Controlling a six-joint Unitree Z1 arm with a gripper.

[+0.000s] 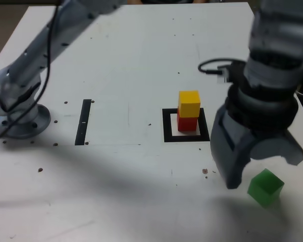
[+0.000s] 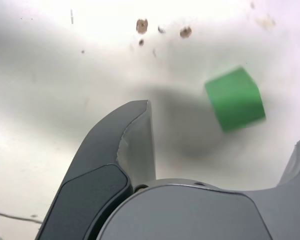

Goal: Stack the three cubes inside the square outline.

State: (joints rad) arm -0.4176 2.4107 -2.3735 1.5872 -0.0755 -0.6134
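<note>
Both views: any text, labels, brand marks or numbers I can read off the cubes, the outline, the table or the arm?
None readable in either view.
The yellow cube, red cube and green cube have plain faces.
The square outline and black strip are unmarked.
The open gripper and the table show no lettering, only dark specks.

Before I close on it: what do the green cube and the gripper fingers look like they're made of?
Green cube: looks like painted wood or dense foam, matte, with flat even colour, no glare and crisp edges; which one the frames leave open. Gripper fingers: apparently moulded hard plastic, dark grey with a soft satin sheen and smooth rounded contours; coated metal can't be ruled out.
</note>
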